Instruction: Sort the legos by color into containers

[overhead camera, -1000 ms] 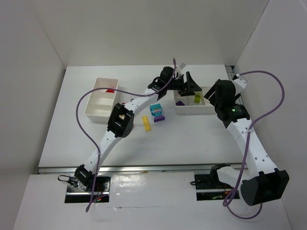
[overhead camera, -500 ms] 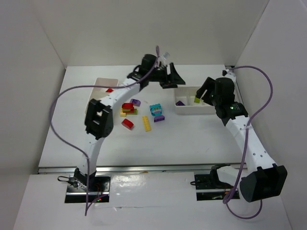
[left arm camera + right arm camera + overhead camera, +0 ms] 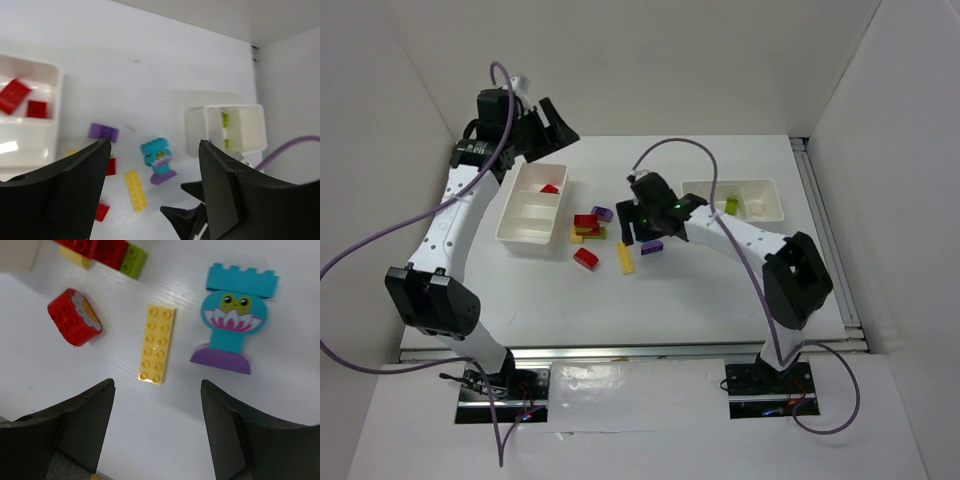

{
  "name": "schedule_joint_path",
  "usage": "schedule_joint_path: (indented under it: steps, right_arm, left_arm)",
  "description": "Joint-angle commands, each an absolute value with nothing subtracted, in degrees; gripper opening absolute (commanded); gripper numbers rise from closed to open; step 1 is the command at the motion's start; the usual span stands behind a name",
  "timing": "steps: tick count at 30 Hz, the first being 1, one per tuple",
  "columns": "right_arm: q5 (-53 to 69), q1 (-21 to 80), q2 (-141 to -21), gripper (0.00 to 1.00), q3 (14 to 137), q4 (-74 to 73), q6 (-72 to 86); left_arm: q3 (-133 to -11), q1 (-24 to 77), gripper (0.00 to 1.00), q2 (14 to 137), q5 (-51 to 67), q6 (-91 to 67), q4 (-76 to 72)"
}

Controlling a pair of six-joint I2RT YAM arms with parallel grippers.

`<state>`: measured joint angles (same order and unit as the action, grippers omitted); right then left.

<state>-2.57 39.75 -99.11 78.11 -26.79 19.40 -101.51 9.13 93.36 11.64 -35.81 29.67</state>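
We show the right tool released and empty above the yellow lego on the counter, presumably to grasp it, while the left tool, likewise released, hangs clear at far left.

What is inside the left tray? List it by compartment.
Left tray: two red bricks in the far compartment; the other two look bare from above. In the left wrist view a gripper finger hides its near end.

Left arm stretched toward 12 o'clock; left hand raised, jaws apart. Right arm bent toward 10 o'clock; right hand lowered, jaws apart.
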Motion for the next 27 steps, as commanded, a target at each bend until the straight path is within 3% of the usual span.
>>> schedule_joint_path:
  steps: [1,10,17,27]
  right_arm:
    - [-5.27,42.27,-102.56,0.77,82.43,-30.24,17.67]
    - [-5.27,45.88,-110.73,0.77,85.61,-28.48,18.28]
    - [-7.12,45.27,-109.25,0.70,84.11,-24.97,20.04]
    - [-7.29,45.09,-113.99,0.71,87.09,-27.51,18.11]
  left_arm:
    - [-98.53,5.81,0.82,91.06,6.24,-33.75,34.45]
    - [-92.55,2.03,0.82,88.68,8.26,-33.23,35.07]
    - [-91.85,0.97,0.82,88.68,8.79,-32.70,35.07]
    - [-93.08,0.97,0.82,92.01,10.37,-32.70,35.07]
